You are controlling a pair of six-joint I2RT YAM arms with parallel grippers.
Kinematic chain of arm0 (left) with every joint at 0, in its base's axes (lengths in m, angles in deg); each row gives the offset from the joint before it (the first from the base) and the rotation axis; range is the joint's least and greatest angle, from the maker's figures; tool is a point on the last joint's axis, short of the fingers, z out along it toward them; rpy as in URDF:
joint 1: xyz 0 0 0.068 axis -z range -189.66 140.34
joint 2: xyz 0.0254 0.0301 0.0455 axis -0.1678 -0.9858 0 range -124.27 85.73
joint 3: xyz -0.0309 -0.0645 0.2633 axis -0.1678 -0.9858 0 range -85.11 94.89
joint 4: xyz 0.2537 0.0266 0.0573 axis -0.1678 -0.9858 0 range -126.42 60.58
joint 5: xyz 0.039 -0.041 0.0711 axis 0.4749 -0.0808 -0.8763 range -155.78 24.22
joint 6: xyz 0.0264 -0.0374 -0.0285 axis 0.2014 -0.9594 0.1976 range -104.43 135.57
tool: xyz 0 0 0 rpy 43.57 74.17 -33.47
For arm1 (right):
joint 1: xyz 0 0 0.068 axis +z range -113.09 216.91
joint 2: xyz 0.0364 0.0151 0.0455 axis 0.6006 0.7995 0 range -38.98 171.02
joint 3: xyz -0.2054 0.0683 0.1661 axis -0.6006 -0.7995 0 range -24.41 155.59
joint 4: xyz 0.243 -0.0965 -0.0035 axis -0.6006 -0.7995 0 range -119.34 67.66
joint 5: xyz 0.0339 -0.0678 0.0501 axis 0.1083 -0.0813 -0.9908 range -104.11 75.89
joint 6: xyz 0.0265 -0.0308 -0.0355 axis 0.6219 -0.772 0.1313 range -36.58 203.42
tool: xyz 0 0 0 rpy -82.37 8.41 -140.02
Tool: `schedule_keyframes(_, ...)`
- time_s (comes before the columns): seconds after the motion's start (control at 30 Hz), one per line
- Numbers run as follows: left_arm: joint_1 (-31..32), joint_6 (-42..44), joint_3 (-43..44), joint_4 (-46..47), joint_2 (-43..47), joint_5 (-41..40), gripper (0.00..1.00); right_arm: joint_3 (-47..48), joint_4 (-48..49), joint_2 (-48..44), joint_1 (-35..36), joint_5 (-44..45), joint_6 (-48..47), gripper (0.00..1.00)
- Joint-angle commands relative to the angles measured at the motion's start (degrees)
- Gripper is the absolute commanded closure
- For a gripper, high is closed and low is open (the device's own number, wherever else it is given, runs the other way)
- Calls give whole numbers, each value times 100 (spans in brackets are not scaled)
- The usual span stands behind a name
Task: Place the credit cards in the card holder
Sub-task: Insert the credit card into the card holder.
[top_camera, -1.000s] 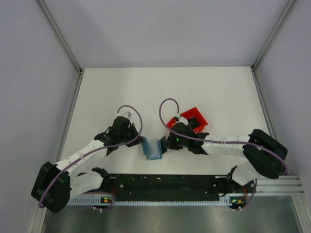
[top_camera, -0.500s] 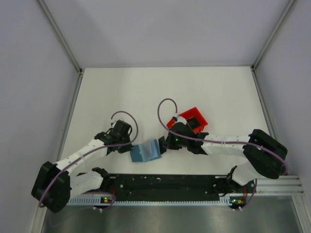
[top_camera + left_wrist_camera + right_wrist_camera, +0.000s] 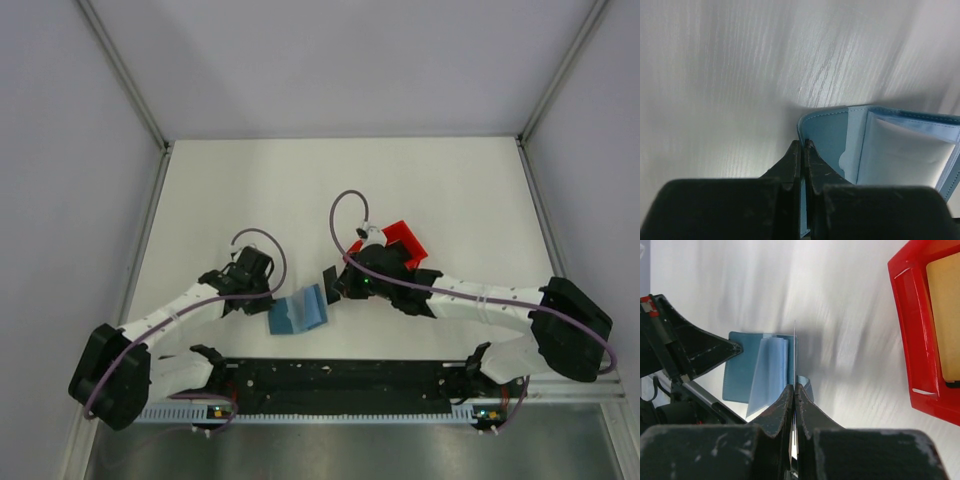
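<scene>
The teal-blue card holder (image 3: 298,315) lies open on the table between the arms. Its greyish pockets (image 3: 905,155) show in the left wrist view. My left gripper (image 3: 264,300) is shut on the holder's left cover edge (image 3: 827,135). My right gripper (image 3: 333,287) is shut on a thin dark credit card (image 3: 329,280). The card is edge-on in the right wrist view (image 3: 794,347) and stands just over the holder's right edge (image 3: 742,372). A gold/tan card (image 3: 946,315) lies in the red bin (image 3: 912,340).
The red bin (image 3: 408,243) sits just behind the right wrist, partly hidden by it. The left arm's fingers (image 3: 700,352) show at the left of the right wrist view. The black base rail (image 3: 340,378) runs along the near table edge.
The left gripper pulled the holder's left cover leftward, so the holder went from folded upright to lying open. The right gripper shifted slightly left and up with its card.
</scene>
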Motion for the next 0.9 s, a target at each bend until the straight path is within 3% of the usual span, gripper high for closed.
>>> schedule_keyframes(0.0, 17, 51, 160, 168, 30, 92, 100, 326, 25, -302, 58, 96, -196, 100)
schedule_keyframes(0.23, 17, 25, 274, 229, 119, 190, 100, 607, -168, 57, 93, -256, -302, 100)
schedule_keyframes(0.87, 8, 16, 90, 413, -5, 189, 100, 107, 298, 585, 93, -441, -12, 100)
